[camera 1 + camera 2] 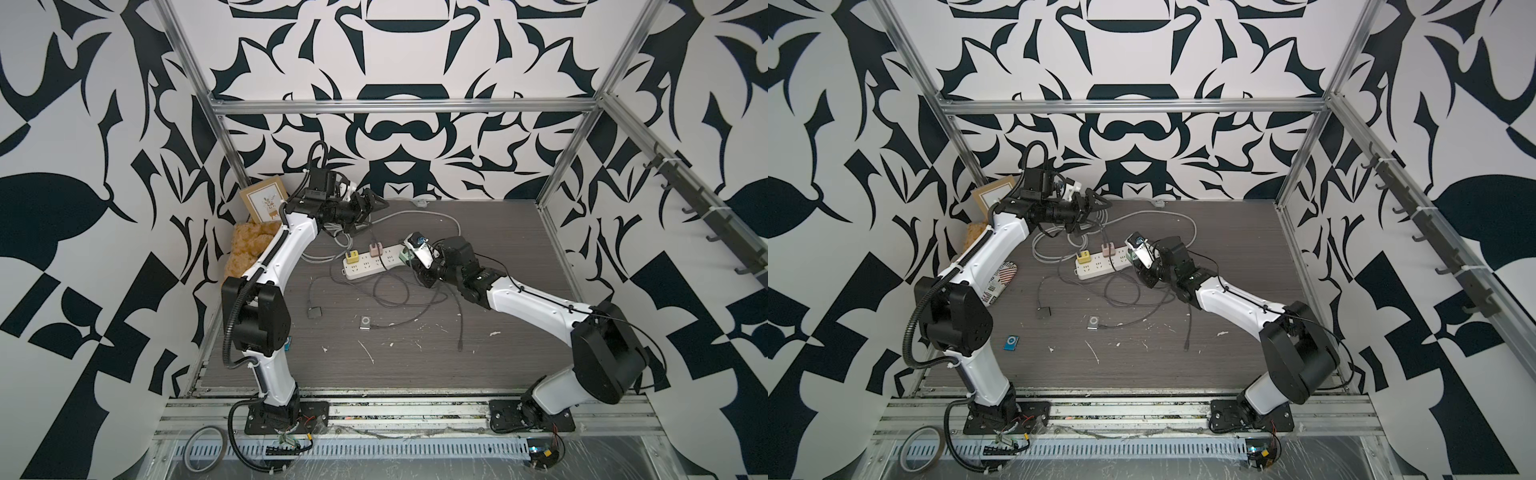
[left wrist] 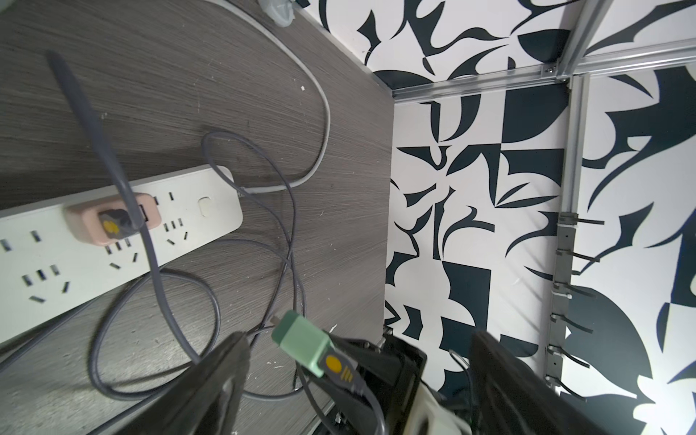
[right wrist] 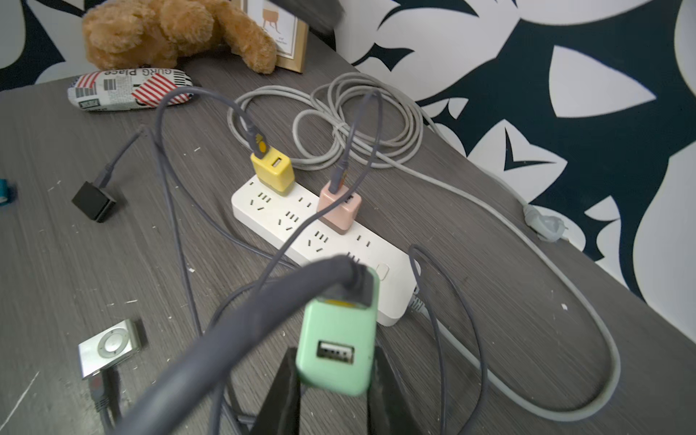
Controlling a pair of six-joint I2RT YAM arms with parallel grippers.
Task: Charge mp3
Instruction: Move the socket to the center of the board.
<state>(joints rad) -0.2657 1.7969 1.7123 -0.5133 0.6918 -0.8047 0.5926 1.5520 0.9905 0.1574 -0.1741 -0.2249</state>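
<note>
Charger (image 3: pixel 337 350), mint green, sits pinched in right claw (image 3: pixel 333 367) near power strip (image 3: pixel 271 214)

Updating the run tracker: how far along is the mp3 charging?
Done: the silver mp3 has a cable plugged in; the green adapter carries a USB plug too. In hand: right gripper holds that adapter by the power strip's end; left gripper open, empty. Left: seat it in a free socket. Whether both ends are one cable is lost in the tangle.
</note>
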